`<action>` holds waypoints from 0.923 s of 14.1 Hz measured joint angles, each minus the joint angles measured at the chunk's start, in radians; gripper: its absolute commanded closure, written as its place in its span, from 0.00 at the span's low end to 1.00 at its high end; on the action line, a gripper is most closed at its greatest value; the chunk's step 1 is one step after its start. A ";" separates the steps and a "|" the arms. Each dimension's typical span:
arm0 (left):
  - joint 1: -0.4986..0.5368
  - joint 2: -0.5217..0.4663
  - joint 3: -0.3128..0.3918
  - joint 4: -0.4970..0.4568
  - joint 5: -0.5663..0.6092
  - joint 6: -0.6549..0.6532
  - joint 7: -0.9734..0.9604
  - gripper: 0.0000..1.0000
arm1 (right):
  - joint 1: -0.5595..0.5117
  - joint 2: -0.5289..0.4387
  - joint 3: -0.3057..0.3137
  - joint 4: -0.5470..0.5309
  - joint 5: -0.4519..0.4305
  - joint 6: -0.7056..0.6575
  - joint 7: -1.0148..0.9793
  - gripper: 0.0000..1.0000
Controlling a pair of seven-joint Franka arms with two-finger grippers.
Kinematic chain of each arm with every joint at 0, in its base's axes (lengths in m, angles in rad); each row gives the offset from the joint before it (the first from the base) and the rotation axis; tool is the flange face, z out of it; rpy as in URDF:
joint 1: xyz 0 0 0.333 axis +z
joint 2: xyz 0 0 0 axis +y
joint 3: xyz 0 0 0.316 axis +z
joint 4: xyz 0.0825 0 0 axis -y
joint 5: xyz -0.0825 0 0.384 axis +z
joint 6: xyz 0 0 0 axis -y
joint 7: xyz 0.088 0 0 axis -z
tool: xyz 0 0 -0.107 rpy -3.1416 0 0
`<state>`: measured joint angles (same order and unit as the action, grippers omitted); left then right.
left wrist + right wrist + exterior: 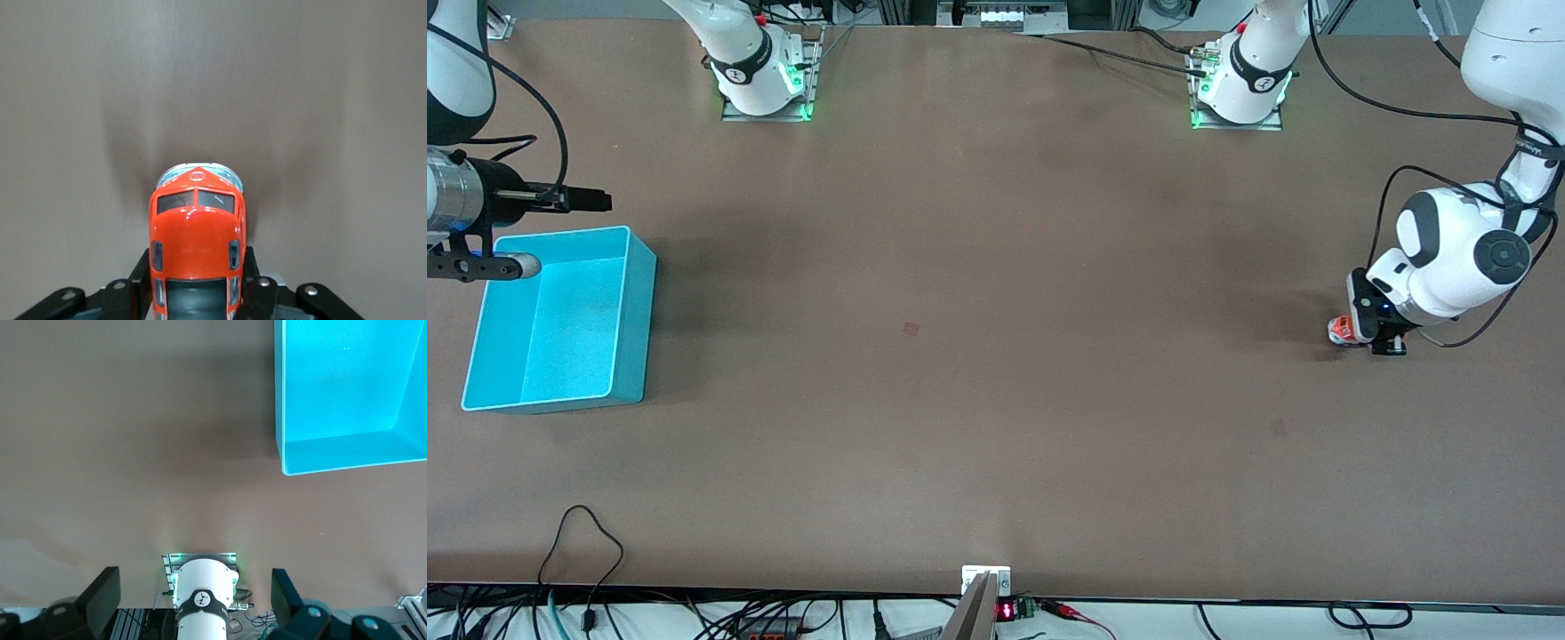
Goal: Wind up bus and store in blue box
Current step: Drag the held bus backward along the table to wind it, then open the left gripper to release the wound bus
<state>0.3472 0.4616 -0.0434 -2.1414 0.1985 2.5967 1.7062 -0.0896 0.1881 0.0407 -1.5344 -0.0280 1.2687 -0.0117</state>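
Front view, from the right arm's end of the brown matte worktop [996, 356]: the right hand [574, 200] hangs above the thin-walled, glossy cyan blue box [560, 320], fingers [100, 593] spread wide, holding nothing. At the left arm's end, the left hand [1374, 333] sits low at the worktop, clamped on the bus [1341, 330]. Only the left wrist view shows the bus [197, 247] closely: shiny orange plastic, dark windows, pale front. No legible writing.

Broad brown matte desk [996, 356], carrying a light cyan-blue rectangular plastic bin [633, 320], open-topped, at the right arm's end. Standing on the desk at the left arm's end, a small orange toy bus [1341, 330] with white-grey front.
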 measured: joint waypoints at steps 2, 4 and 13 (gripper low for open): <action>0.003 0.001 -0.001 0.003 0.000 -0.004 0.005 0.01 | 0.000 0.000 0.001 0.000 -0.003 0.000 0.000 0.00; 0.004 0.004 -0.001 0.003 0.000 -0.011 0.005 0.00 | 0.006 0.000 0.004 0.000 -0.021 0.000 0.000 0.00; 0.005 -0.115 -0.142 0.161 0.001 -0.401 0.008 0.00 | 0.015 -0.001 0.007 0.000 -0.035 0.000 -0.001 0.00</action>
<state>0.3522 0.3467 -0.1854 -1.9805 0.1992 2.1957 1.7139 -0.0746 0.1876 0.0481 -1.5344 -0.0626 1.2686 -0.0124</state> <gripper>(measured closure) 0.000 0.000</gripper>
